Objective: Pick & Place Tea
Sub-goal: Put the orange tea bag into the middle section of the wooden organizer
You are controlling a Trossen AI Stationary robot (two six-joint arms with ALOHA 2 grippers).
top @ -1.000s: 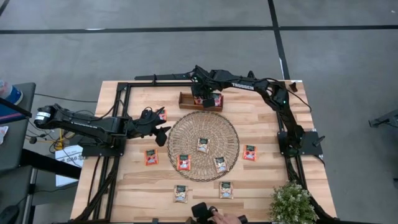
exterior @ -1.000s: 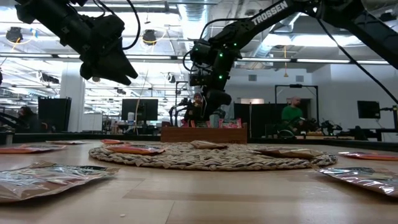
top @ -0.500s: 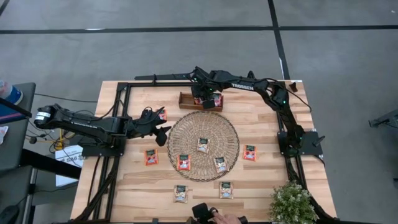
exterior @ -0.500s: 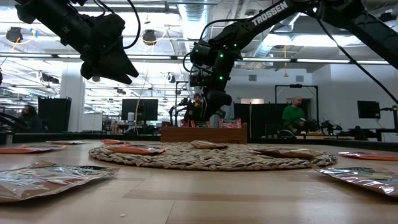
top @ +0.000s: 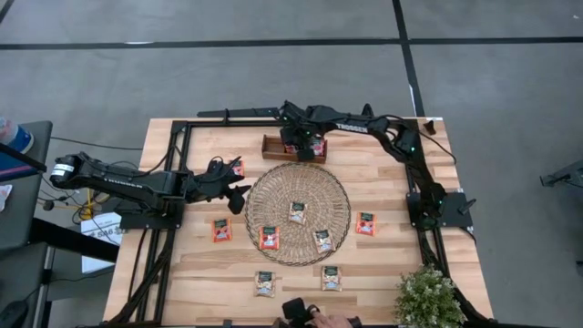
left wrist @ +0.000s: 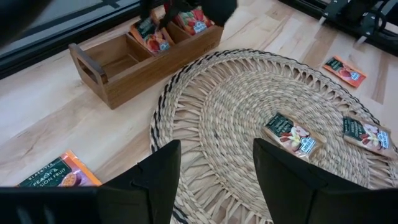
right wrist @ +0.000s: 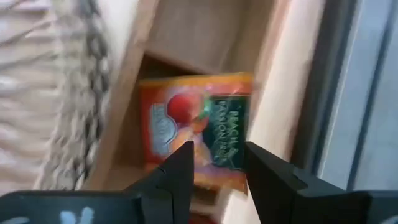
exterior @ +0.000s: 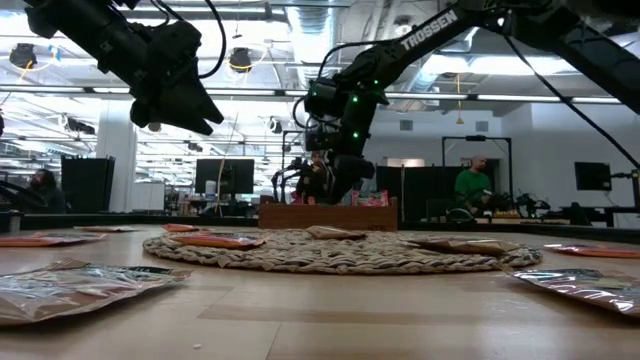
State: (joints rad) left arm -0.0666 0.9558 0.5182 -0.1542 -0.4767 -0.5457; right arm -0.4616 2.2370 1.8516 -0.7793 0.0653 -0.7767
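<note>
Right gripper over the wooden tray, fingers apart around a red-orange sachet reading "PEACH", "TROSSEN" in white on the right arm, left gripper open above the woven mat edge, other sachets lying on mat and table.

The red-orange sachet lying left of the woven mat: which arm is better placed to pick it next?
The left. Its open pincer is nearer to that sachet, while the right pincer is busy over the wooden tray.
</note>
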